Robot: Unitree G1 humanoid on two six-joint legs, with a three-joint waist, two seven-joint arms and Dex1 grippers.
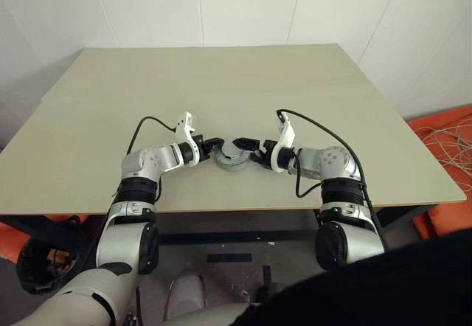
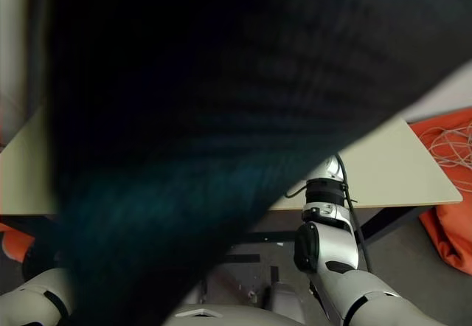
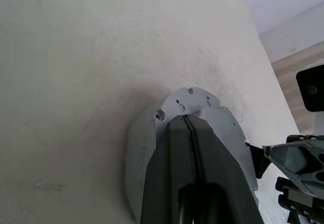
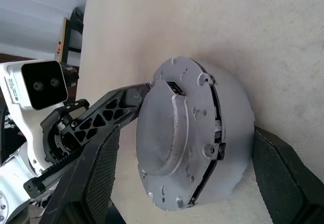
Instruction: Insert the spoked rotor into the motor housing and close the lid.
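The round grey metal motor housing (image 4: 195, 133) sat near the front edge of the beige tabletop (image 1: 221, 82), its flat lid (image 4: 172, 133) on top but apparently not fully seated; the rotor was hidden, presumably inside. The left hand (image 3: 190, 127) pressed shut-fingered onto the lid. The right hand (image 1: 257, 154) straddled the housing, fingers spread wide.

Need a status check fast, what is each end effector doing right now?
Left end effector: shut, fingers pressed together over the grey housing.
Right end effector: open, fingers either side of the housing, not gripping it.
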